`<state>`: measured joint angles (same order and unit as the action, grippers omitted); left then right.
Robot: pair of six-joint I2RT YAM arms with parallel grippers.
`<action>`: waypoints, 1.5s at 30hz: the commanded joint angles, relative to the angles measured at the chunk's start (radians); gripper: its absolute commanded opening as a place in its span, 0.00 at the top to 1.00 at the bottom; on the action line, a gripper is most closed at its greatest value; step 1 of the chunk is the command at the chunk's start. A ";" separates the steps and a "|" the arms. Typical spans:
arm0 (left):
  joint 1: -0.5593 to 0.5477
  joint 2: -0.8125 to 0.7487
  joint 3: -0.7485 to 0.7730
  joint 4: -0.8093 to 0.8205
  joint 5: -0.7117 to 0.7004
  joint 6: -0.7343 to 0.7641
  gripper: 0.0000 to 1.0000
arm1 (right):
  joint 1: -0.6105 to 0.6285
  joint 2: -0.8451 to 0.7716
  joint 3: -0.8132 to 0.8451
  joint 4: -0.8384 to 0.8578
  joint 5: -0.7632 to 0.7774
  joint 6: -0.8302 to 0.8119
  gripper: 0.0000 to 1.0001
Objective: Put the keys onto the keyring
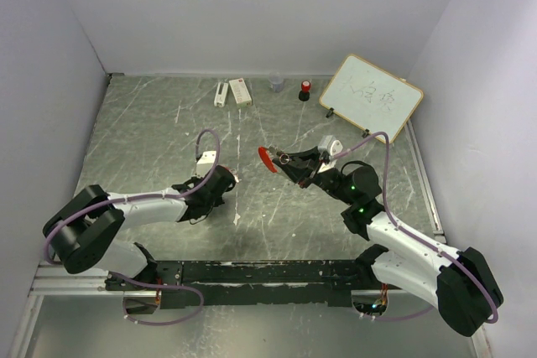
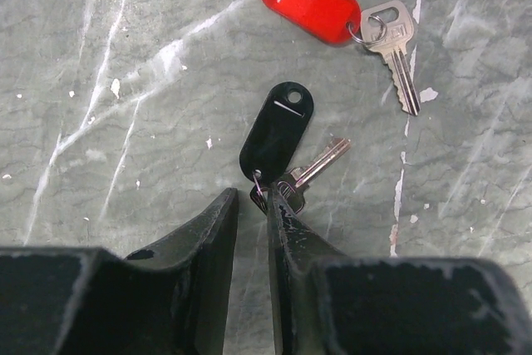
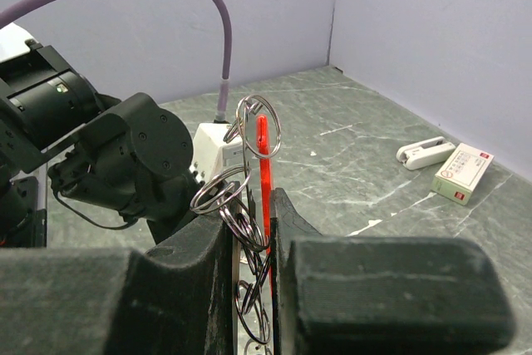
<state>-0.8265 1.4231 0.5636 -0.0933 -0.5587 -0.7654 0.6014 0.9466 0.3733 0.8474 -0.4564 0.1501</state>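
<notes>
- Left gripper point(image 2: 251, 201): my fingers stand a narrow slit apart, with bare table point(image 2: 100, 122) showing between them. The tips sit at the head of the black-tagged key point(image 2: 278, 135). I cannot tell whether they touch it.
- Black-tagged key: it lies flat on the table. The tag points to 12 o'clock and the silver blade to 2 o'clock.
- Red-tagged key point(image 2: 320, 7): it lies flat at 1 o'clock from the black tag, apart from it. Its blade points to 5 o'clock.
- Right gripper point(image 3: 252, 218): my fingers are clamped on the keyring point(image 3: 258, 126). Its silver loops stand stacked upright in the gap.
- Red fob point(image 1: 266, 159): in the top view it juts from my right fingertips toward 9 o'clock, and sits at 2 o'clock from the left gripper.
</notes>
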 commanded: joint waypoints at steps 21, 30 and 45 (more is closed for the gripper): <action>-0.006 0.022 0.039 0.023 -0.024 0.015 0.66 | -0.005 0.006 -0.005 0.040 -0.001 -0.001 1.00; -0.006 0.028 0.050 0.024 -0.031 0.020 0.65 | -0.006 0.009 -0.002 0.039 -0.002 -0.001 1.00; -0.006 0.036 0.049 0.024 -0.053 0.010 0.68 | -0.007 0.011 -0.004 0.038 0.001 -0.003 1.00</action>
<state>-0.8265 1.4570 0.5922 -0.0841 -0.5816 -0.7559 0.6014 0.9623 0.3733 0.8478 -0.4564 0.1501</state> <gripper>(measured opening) 0.324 0.127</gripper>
